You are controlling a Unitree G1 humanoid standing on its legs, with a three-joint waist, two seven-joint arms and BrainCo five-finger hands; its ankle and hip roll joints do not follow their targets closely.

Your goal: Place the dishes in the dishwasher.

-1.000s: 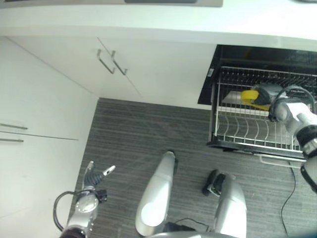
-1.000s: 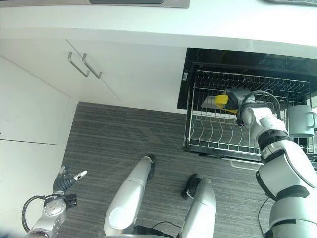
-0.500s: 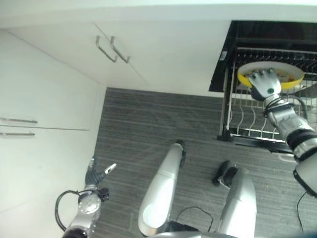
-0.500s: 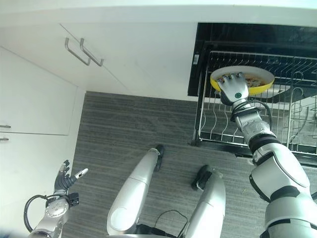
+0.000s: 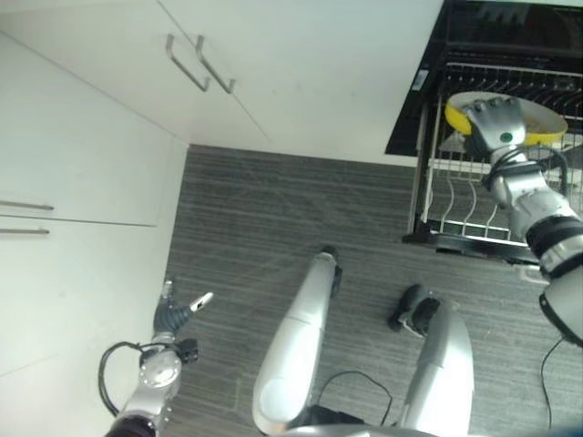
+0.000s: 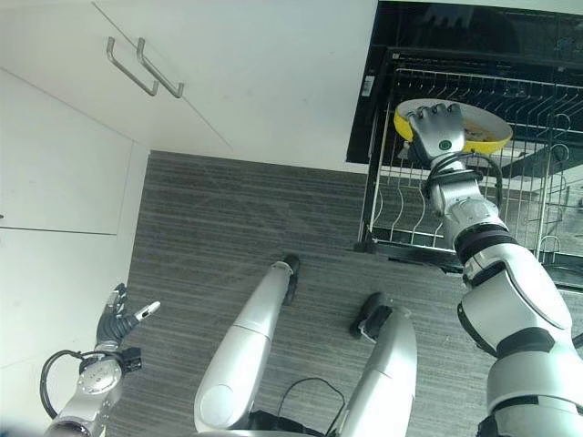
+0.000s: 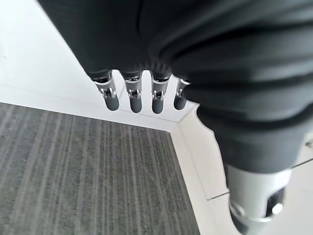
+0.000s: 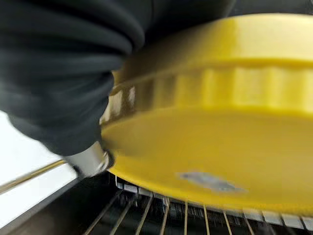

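- On your left, the left hand (image 5: 173, 314) hangs low over the grey striped floor (image 5: 273, 218), next to the white cabinet fronts (image 5: 73, 173); its fingers (image 7: 132, 95) are straight and relaxed, the thumb stands apart, and it holds nothing.
- Farther back on the left, you see two metal bar handles (image 5: 199, 64) side by side on the white cabinet doors.
- Move to the right and you reach the open dishwasher (image 6: 428, 27), a dark opening with its wire rack (image 5: 469, 205) pulled out over the floor.
- Your right hand (image 6: 435, 137) is raised above that rack and grips the yellow plate (image 6: 478, 132) at its near rim, fingers curled over the edge.
- The yellow plate is up in the air over the rack, roughly flat with a slight tilt, and is not yet set among the rack's tines; in the right wrist view its yellow underside (image 8: 210, 152) sits above the rack wires (image 8: 186, 220), apart from them.
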